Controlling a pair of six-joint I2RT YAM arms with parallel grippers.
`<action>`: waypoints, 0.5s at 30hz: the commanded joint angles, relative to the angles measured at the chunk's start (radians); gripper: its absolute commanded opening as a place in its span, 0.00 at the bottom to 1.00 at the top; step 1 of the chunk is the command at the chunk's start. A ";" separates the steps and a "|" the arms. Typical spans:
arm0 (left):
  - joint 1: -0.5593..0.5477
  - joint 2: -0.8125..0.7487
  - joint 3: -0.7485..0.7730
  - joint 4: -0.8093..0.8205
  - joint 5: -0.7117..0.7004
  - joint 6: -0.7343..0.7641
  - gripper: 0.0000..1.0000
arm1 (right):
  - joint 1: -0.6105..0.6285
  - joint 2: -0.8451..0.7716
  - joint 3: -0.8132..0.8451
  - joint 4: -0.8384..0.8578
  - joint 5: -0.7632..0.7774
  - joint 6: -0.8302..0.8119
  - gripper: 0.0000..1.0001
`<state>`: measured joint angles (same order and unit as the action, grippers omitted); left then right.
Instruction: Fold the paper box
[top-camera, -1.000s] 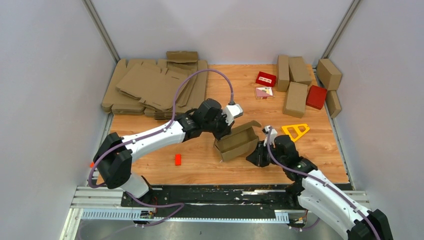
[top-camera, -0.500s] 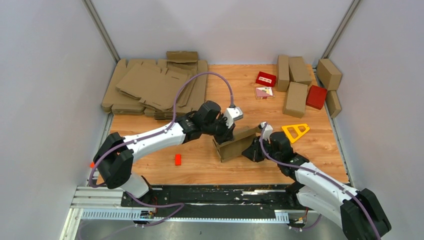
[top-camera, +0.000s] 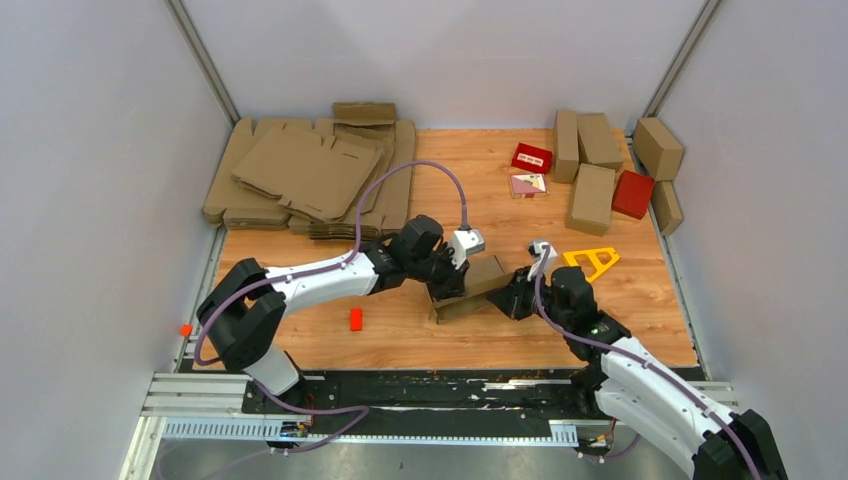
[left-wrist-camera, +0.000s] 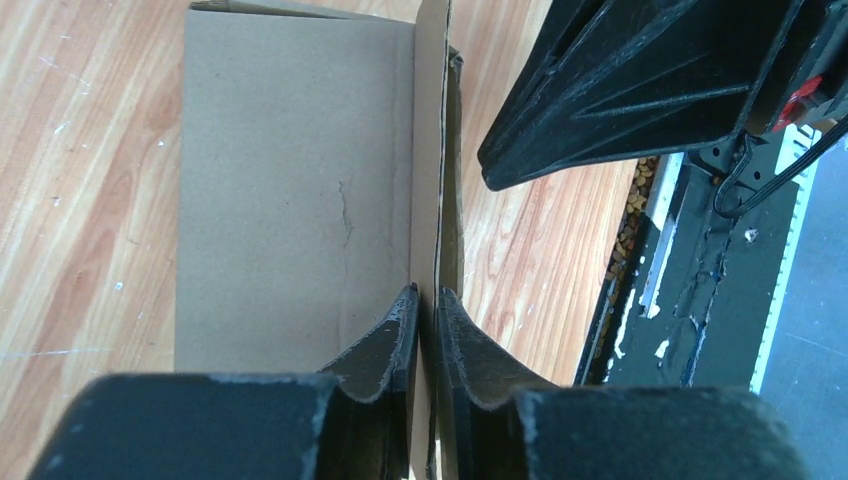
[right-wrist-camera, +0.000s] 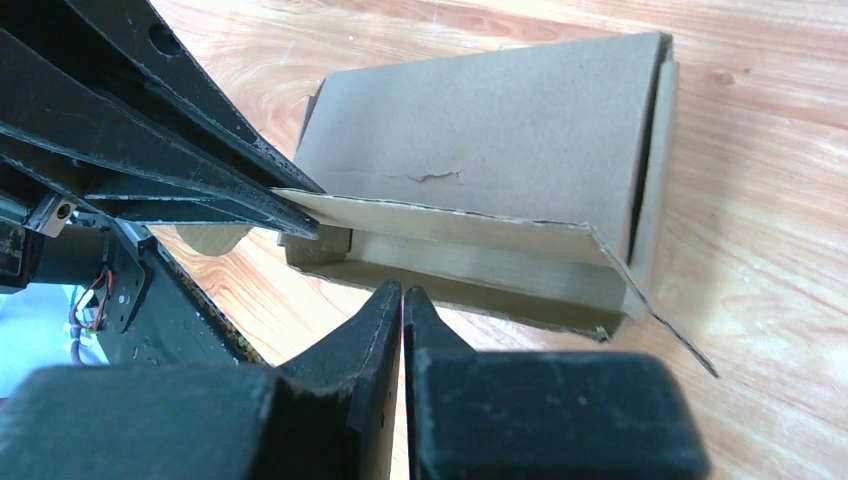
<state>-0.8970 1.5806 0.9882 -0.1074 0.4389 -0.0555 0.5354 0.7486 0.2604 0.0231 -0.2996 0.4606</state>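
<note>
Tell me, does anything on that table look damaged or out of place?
Yes. The partly folded brown cardboard box has a small ragged tear in the middle of its broad flat panel; the crack shows in both wrist views. Nothing else looks damaged.

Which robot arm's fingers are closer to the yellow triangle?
Right. The right arm's fingers sit at the end of the paper box that faces the yellow triangle. The left arm's fingers pinch the box's opposite end, farther away.
</note>
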 joint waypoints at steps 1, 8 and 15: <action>-0.006 0.022 -0.017 0.067 0.033 -0.034 0.20 | 0.002 -0.048 -0.011 -0.093 0.064 -0.013 0.07; -0.008 0.050 -0.025 0.081 0.052 -0.046 0.28 | 0.002 -0.100 -0.014 -0.217 0.229 0.091 0.08; -0.008 0.044 -0.002 0.053 0.072 -0.059 0.42 | 0.002 -0.116 0.019 -0.268 0.261 0.110 0.12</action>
<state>-0.9012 1.6329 0.9638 -0.0513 0.4904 -0.0952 0.5354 0.6445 0.2424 -0.2096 -0.0940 0.5278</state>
